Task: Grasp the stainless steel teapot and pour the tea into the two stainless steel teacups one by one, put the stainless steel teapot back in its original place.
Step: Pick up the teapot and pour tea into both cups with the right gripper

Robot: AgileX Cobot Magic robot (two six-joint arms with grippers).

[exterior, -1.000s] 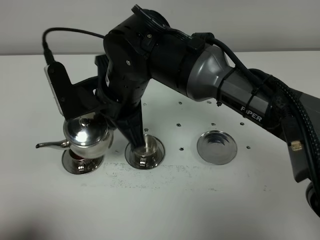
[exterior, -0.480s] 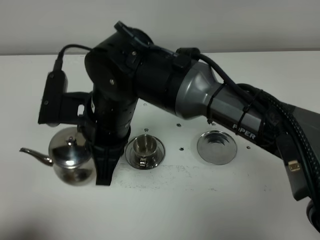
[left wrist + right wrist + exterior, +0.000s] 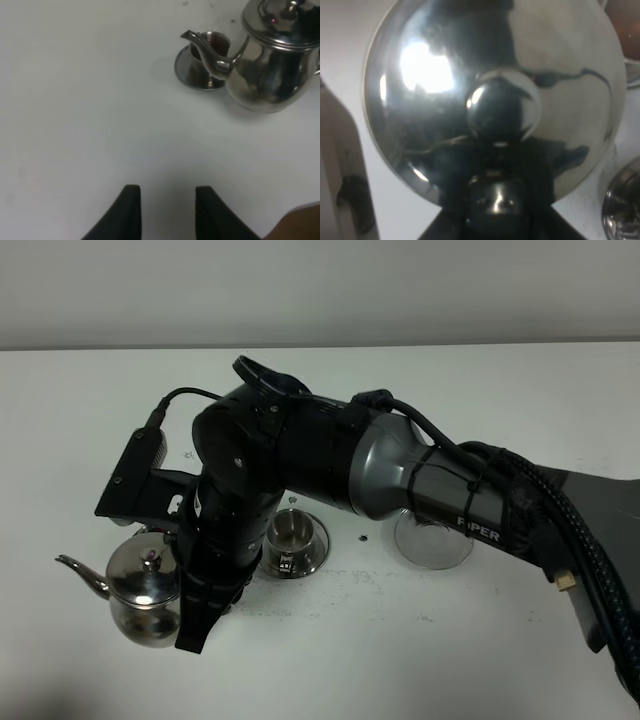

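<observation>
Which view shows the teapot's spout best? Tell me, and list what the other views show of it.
The left wrist view: the spout shows whole in profile, curving from the teapot in front of a teacup. The exterior high view shows it small, pointing left. The right wrist view shows only the lid and knob, no spout.

A flat white matt table [image 3: 430, 660] spreads beneath and all round the right end effector [image 3: 198, 620]. A faint grey speckled scuff band [image 3: 335, 580] lies on it near that end effector; small dark dots [image 3: 362, 536] sit farther off. Beyond the table's far edge stands a plain pale grey wall [image 3: 400, 290]. A blurred brown patch [image 3: 296, 226] shows just beside the left end effector [image 3: 167, 210].
</observation>
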